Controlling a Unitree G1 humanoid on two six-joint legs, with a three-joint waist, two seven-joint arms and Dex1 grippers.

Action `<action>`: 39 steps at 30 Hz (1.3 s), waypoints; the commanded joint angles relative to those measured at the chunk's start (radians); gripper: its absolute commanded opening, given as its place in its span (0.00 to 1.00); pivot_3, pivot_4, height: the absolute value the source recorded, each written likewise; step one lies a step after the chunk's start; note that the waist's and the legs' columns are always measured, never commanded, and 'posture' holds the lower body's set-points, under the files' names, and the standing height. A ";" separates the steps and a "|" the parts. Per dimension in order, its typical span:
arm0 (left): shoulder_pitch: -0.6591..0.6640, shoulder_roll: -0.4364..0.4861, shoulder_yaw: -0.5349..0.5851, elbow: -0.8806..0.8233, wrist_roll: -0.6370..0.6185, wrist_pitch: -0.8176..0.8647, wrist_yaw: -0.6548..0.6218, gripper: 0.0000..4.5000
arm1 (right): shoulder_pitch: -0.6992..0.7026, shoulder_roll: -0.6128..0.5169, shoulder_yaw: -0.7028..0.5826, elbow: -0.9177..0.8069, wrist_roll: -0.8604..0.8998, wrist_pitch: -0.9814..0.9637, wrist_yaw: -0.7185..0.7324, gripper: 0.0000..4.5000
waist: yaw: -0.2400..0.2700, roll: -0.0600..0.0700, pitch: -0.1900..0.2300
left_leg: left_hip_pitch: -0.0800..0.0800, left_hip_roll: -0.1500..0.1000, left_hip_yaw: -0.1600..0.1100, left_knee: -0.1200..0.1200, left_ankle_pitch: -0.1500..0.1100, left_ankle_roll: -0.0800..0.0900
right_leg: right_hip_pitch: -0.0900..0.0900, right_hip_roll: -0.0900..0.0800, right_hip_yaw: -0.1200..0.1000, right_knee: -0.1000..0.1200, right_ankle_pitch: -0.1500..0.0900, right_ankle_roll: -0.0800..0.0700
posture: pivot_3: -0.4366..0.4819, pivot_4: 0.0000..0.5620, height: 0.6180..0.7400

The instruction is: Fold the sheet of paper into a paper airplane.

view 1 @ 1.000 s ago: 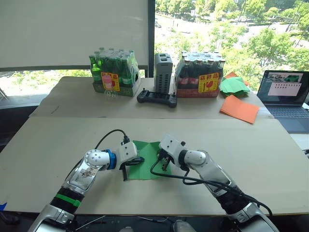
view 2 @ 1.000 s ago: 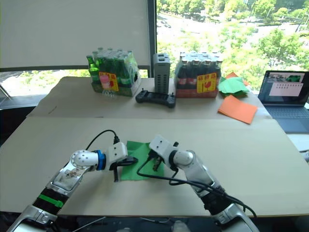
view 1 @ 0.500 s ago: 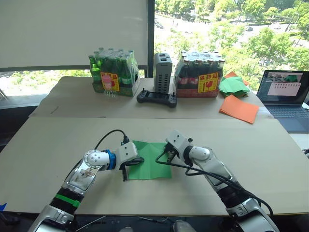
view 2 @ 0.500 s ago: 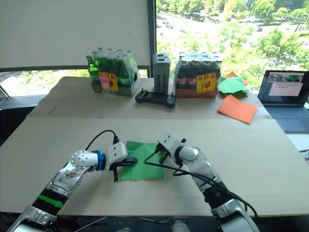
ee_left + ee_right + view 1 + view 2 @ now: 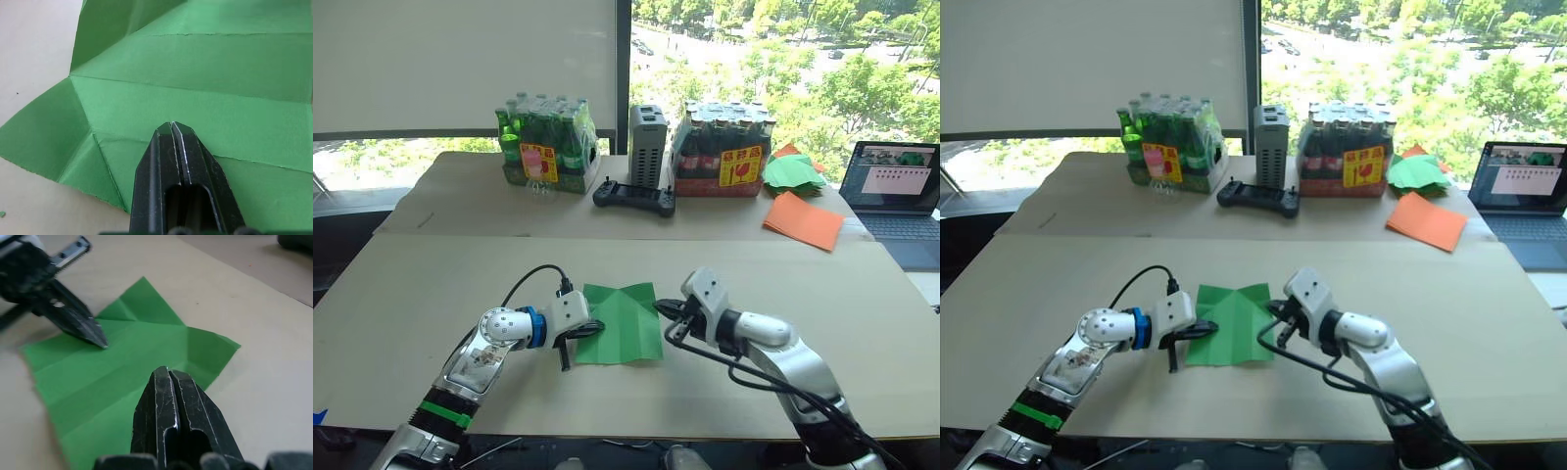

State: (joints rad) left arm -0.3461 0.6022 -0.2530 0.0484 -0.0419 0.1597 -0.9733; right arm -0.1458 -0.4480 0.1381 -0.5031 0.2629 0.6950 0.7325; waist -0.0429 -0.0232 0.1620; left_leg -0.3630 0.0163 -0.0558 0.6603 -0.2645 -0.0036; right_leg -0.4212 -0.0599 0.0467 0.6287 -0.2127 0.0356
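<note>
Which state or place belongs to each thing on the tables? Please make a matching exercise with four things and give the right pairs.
Things:
1. green paper
2. left gripper
3. orange paper
4. game controller

Places or states:
A. lies on the far table between the two bottle packs
B. lies flat and creased on the near table, between both grippers
C. jaws shut, tip resting on the sheet's left edge
D. lies on the far table next to the laptop

Pairs: 1-B, 2-C, 3-D, 4-A
</note>
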 commanded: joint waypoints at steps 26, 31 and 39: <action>-0.024 0.069 -0.030 0.081 0.037 0.011 -0.092 0.00 | 0.226 0.053 0.169 0.056 -0.223 -0.247 -0.319 0.01 | 0.000 -0.001 0.000 | 0.005 0.000 0.002 0.000 0.000 0.000 | 0.003 0.001 0.001 0.000 -0.006 0.006 | 0.48 0.27 1.00; -0.026 0.066 -0.030 0.076 0.039 0.015 -0.088 0.00 | 0.220 0.130 0.147 0.069 -0.172 -0.249 -0.323 0.01 | -0.001 -0.001 0.000 | 0.005 0.001 0.002 0.000 0.000 0.000 | 0.003 0.001 0.001 0.001 -0.006 0.006 | 0.48 0.27 1.00; -0.026 0.067 -0.030 0.068 0.040 0.018 -0.087 0.00 | 0.176 0.234 0.120 0.114 -0.123 -0.277 -0.324 0.01 | -0.002 -0.001 0.000 | 0.005 0.001 0.002 0.000 0.000 0.000 | 0.002 0.001 0.002 0.001 -0.006 0.006 | 0.48 0.27 1.00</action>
State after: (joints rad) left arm -0.3896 0.6495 -0.2604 0.0862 -0.0412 0.1522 -1.0577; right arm 0.0473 -0.2234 0.2607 -0.3803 0.1203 0.4450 0.4031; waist -0.0448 -0.0238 0.1617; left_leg -0.3583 0.0168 -0.0541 0.6603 -0.2644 -0.0038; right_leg -0.4188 -0.0591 0.0483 0.6298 -0.2184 0.0415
